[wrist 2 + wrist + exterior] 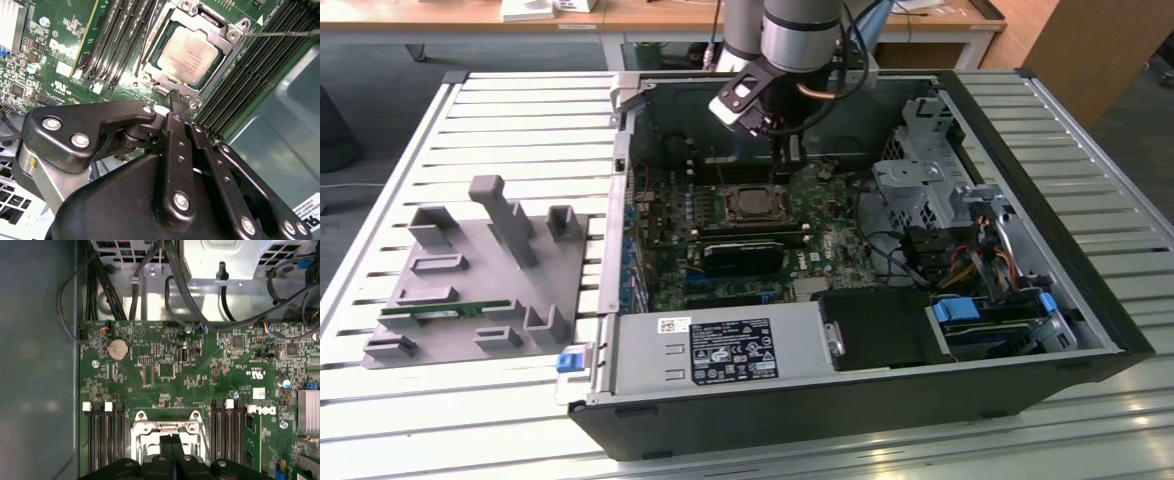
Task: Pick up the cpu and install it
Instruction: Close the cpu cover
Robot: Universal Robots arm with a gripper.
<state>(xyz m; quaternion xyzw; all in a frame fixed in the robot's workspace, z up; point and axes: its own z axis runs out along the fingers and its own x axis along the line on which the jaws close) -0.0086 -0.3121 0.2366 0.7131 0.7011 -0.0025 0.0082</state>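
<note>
Fingers (176,107) pinched together, gripping nothing, hover just above the socket (233,35) where the cpu (191,54) lies seated on the motherboard (65,60); in the exterior view, they hang at its 1 o'clock.

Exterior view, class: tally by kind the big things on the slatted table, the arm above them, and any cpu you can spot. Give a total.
Open computer case: 1
Grey parts holder: 1
Robot arm: 1
Cpu, lying in its socket: 1
Total: 4
</note>
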